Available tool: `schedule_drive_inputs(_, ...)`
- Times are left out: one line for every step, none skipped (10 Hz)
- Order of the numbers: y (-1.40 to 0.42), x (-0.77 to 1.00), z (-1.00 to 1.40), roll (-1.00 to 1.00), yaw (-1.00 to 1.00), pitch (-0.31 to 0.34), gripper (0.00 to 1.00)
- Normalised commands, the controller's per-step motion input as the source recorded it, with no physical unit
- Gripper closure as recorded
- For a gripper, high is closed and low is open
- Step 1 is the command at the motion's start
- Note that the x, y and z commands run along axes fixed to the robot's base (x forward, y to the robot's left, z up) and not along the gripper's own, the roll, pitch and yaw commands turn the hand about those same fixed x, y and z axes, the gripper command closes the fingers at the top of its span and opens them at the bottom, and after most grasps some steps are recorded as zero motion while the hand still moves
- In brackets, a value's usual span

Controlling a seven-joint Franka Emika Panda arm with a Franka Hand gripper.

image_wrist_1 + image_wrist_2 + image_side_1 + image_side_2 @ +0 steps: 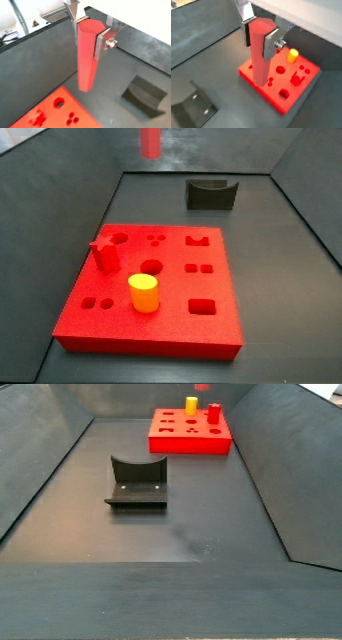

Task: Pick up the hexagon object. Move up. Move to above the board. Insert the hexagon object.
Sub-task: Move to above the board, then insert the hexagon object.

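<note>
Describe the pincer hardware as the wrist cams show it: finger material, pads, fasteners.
The pincer has two flat silver metal plate fingers with dark pads on the inner faces. A round silver screw or knob sticks out of one plate's outer side, visible in both wrist views. No cables or markings show.

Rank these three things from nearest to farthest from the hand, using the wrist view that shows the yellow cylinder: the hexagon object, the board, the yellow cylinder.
The hand is raised above the floor.
1. The hexagon object: clamped between the fingers, hanging straight down.
2. The board: below, its near edge showing behind the rod's tip.
3. The yellow cylinder: standing on the board's far side.
</note>
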Motion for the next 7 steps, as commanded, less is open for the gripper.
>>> schedule_drive_inputs(-1.0, 0.3, 0.18, 0.0, 0.01, 0.135, 1.0)
schedule_drive_inputs(-1.0, 0.32, 0.19, 0.0, 0.01, 0.128, 1.0)
schedule_drive_inputs(-0.68, 0.25, 0.14, 0.02, 0.01, 0.134, 1.0)
schedule_drive_inputs(-0.5, 0.21, 0.1, 0.03, 0.01, 0.128, 1.0)
schedule_drive_inputs(-0.25, 0.13, 0.06, 0.03, 0.01, 0.104, 1.0)
schedule_drive_inputs(0.44, -0.34, -0.67, -0.15, 0.0, -0.193, 1.0)
schedule_drive_inputs(0.42, -0.4, -0.69, -0.07, 0.0, -0.167, 1.0)
